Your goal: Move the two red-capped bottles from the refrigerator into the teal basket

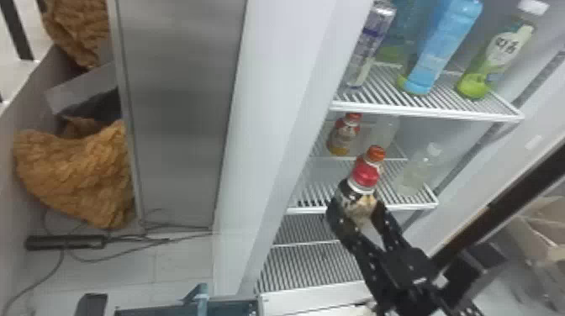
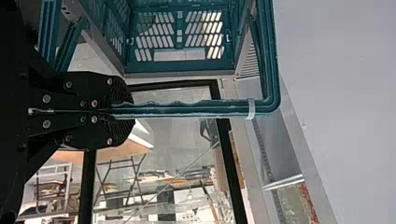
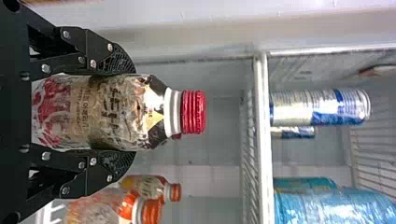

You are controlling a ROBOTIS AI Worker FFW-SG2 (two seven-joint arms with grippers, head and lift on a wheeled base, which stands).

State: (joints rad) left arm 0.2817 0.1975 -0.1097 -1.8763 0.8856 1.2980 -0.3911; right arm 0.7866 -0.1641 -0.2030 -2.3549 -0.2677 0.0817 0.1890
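Observation:
In the head view my right gripper (image 1: 356,204) is in front of the refrigerator's middle shelf, shut around the body of a bottle with a red cap (image 1: 365,173). In the right wrist view, my right gripper (image 3: 122,112) has one finger on each side of this bottle (image 3: 102,112), whose red cap (image 3: 193,112) points away from the palm. The teal basket (image 1: 227,301) shows at the head view's bottom edge. My left gripper (image 2: 122,112) is shut on the handle (image 2: 187,108) of the basket (image 2: 180,69) in the left wrist view.
Orange-capped bottles (image 1: 345,136) and a clear bottle (image 1: 416,172) stand on the middle shelf (image 1: 361,208). Above, the upper shelf (image 1: 429,112) holds a can (image 1: 365,50), a blue bottle (image 1: 441,46) and a green one (image 1: 496,59). The white refrigerator wall (image 1: 269,138) rises left of the shelves.

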